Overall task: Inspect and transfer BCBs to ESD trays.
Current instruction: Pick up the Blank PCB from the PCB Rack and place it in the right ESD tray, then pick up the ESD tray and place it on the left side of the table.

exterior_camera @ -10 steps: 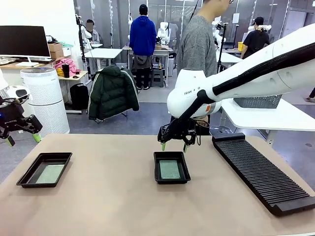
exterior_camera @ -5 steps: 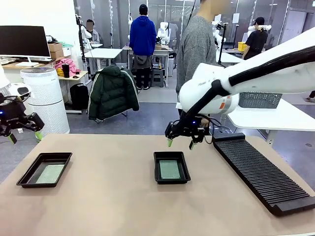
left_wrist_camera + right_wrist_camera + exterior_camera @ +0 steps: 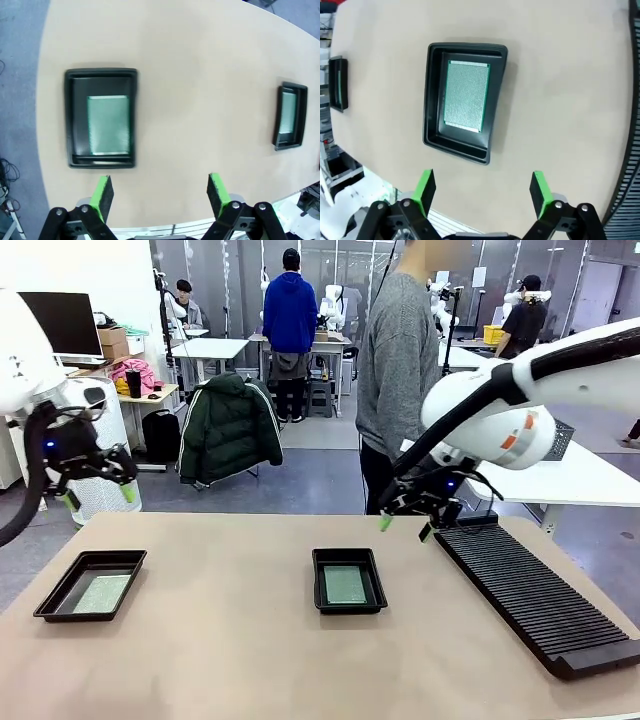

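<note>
Left gripper [image 3: 160,192]: released, empty, board [image 3: 108,125] ahead of fingers, long axis along them
Right gripper [image 3: 482,192]: released, empty, board [image 3: 466,96] likewise

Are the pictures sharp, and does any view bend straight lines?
Front view: table sharp, right claw slightly motion-blurred. Left wrist view: soft overall, left tray edges smeared, table edge curved by the wide lens. Right wrist view: board dots crisp, rack bowed.

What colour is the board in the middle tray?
Pale green with a fine dotted grid, the board shows best in the right wrist view.
</note>
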`<state>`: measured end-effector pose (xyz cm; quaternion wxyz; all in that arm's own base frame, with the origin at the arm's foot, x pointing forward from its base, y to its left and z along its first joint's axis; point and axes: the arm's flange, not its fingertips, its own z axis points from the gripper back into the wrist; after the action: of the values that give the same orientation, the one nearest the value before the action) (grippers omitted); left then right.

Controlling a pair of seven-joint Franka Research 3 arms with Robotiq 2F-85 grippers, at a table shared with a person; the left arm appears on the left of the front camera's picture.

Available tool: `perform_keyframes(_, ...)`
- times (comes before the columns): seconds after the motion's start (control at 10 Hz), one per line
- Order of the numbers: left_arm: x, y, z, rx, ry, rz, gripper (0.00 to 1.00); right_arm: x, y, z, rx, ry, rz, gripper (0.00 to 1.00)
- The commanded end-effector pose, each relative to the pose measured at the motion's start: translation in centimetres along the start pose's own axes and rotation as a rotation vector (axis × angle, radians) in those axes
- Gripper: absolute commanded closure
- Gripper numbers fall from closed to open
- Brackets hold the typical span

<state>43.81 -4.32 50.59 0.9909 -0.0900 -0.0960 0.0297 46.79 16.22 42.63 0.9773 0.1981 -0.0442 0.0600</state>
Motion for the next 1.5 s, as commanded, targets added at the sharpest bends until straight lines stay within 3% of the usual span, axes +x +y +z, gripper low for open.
perform_keyframes(0.0, -0.4, -3.5, -0.3, -0.025, 0.009, 0.011, 0.00, -1.2, -2.9, 0.6, 0.078, 0.005, 0.029, 0.00)
perform_keyframes(0.2, -0.3, -9.1, -1.1, -0.018, 0.009, -0.001, 0.00, -1.8, -5.7, 1.6, 0.134, -0.003, 0.059, 0.00)
perform_keyframes(0.4, -0.1, -12.4, -1.4, 0.011, 0.010, -0.009, 0.00, -2.2, -7.2, 2.2, 0.144, -0.007, 0.105, 0.00)
perform_keyframes(0.5, 0.2, -12.8, -1.2, 0.017, 0.031, -0.016, 0.00, -1.2, -5.9, 1.9, 0.100, -0.011, 0.049, 0.00)
perform_keyframes(0.6, -1.2, -12.0, -1.3, -0.006, 0.017, -0.022, 0.00, -1.2, -5.9, 1.9, 0.100, -0.011, 0.049, 0.00)
perform_keyframes(1.4, -1.2, -12.0, -1.3, -0.006, 0.017, -0.022, 0.00, -1.2, -5.9, 1.9, 0.100, -0.011, 0.049, 0.00)
